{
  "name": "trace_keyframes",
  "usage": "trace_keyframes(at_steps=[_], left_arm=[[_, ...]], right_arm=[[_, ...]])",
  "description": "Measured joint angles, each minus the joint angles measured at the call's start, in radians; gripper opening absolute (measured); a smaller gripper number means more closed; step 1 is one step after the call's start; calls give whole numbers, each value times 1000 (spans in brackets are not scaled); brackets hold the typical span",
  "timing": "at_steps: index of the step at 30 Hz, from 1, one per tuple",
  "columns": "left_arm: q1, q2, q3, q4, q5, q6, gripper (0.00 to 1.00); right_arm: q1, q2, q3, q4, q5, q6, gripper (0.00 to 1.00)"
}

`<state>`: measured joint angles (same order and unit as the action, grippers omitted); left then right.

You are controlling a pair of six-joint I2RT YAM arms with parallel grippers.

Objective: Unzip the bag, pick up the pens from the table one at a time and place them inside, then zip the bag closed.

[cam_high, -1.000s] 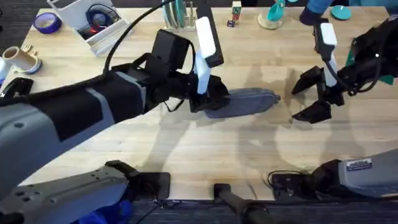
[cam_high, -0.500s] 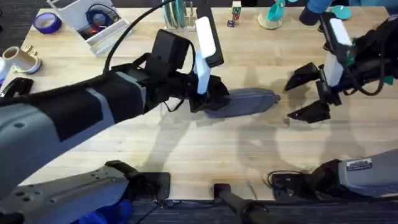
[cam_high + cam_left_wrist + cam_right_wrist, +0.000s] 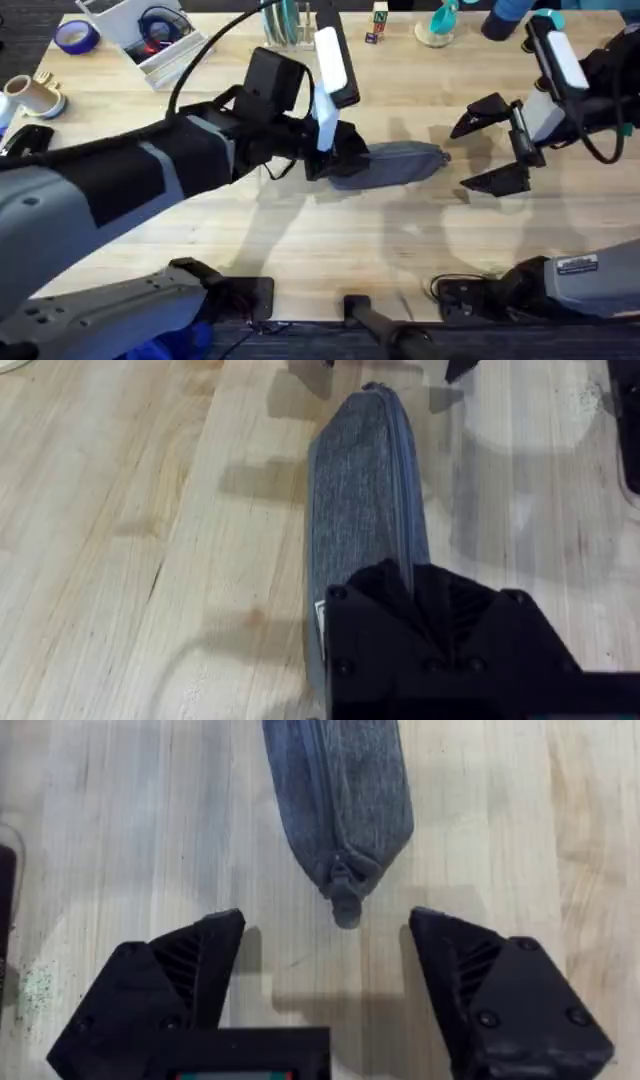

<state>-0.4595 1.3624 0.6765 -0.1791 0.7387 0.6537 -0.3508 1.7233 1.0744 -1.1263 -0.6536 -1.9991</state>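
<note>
The grey-blue bag [image 3: 398, 162] lies on the table [image 3: 300, 235] with its zipper running closed along the top. My left gripper [image 3: 340, 160] is shut on the bag's left end; in the left wrist view its black fingers [image 3: 430, 630] cover the near end of the bag [image 3: 360, 490]. My right gripper [image 3: 478, 150] hangs open just past the bag's right tip, touching nothing. In the right wrist view the zipper pull [image 3: 345, 908] at the tip of the bag [image 3: 340, 790] points into the gap of the right gripper [image 3: 325, 975]. The pens are out of view.
A white box [image 3: 140, 45] with a blue tape roll, a loose purple roll [image 3: 75, 37] and a pale cup [image 3: 35, 95] sit at the far left. A clear holder [image 3: 290, 25], a small block [image 3: 378, 20] and a teal object [image 3: 440, 25] line the far edge.
The right arm's wrist has swung back toward the far right edge, and its open fingers stand as far apart as before. The left gripper and the bag have not moved.
</note>
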Motion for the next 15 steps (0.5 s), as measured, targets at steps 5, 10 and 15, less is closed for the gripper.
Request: trace_keyframes(at_steps=[5,10,15], left_arm=[[0,0,0,0,0,0,41],[0,0,0,0,0,0,41],[0,0,0,0,-1,0,41]], right_arm=[[1,0,0,0,-42,-10,996],[3,0,0,0,-82,-14,997],[4,0,0,0,-96,-15,996]])
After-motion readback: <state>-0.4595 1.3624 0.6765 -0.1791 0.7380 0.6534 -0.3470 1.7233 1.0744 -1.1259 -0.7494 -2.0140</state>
